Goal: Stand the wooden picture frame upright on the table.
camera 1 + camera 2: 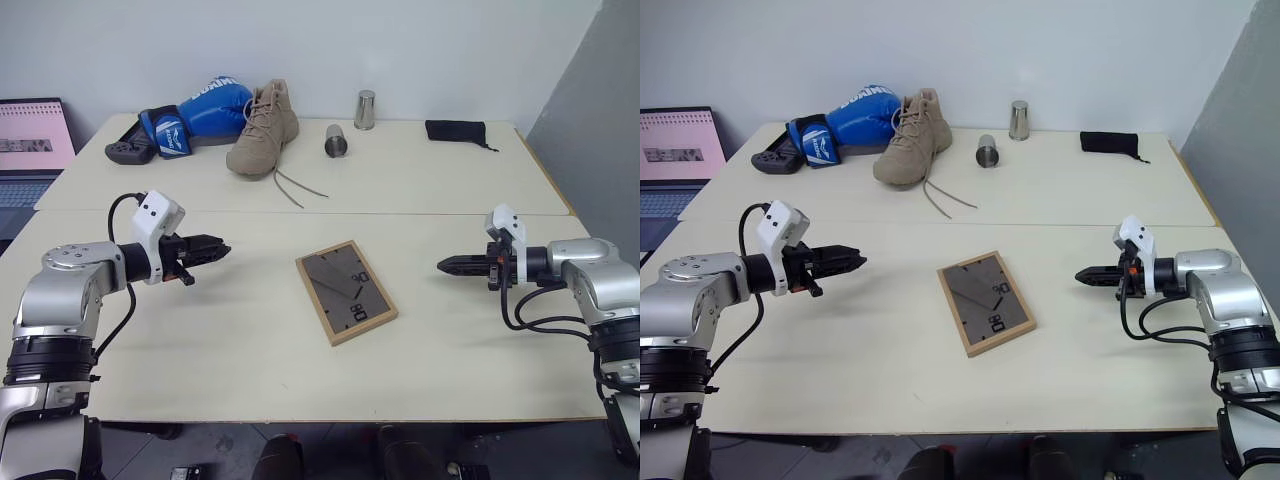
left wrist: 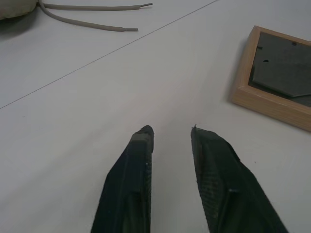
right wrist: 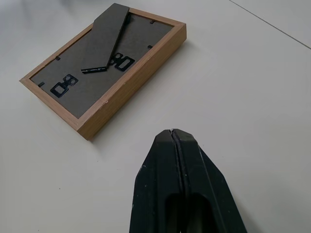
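A: State the position of the wooden picture frame [image 1: 346, 291].

B: It lies flat on the table [image 1: 250, 360], dark back panel facing up, stand folded against the panel. It sits between the two claws, apart from both, on the near side of the seam across the tabletop.

A: Left gripper [image 1: 222, 249]?

B: It hovers above the table, pointing toward the frame. Its two fingers [image 2: 133, 165] stand slightly apart, with nothing between them. The frame's nearest corner lies ahead of its tips, not touching.

A: Right gripper [image 1: 443, 265]?

B: It points toward the frame from the opposite side. Its fingers are pressed together, holding nothing. The frame lies ahead of its tips, with bare table between.

A: Other items?

B: Beyond the seam, well away from both claws: a tan boot [image 1: 265, 130] with loose laces, a blue boxing glove [image 1: 195, 113], two metal cups [image 1: 336, 141], and a black pouch [image 1: 455, 131].
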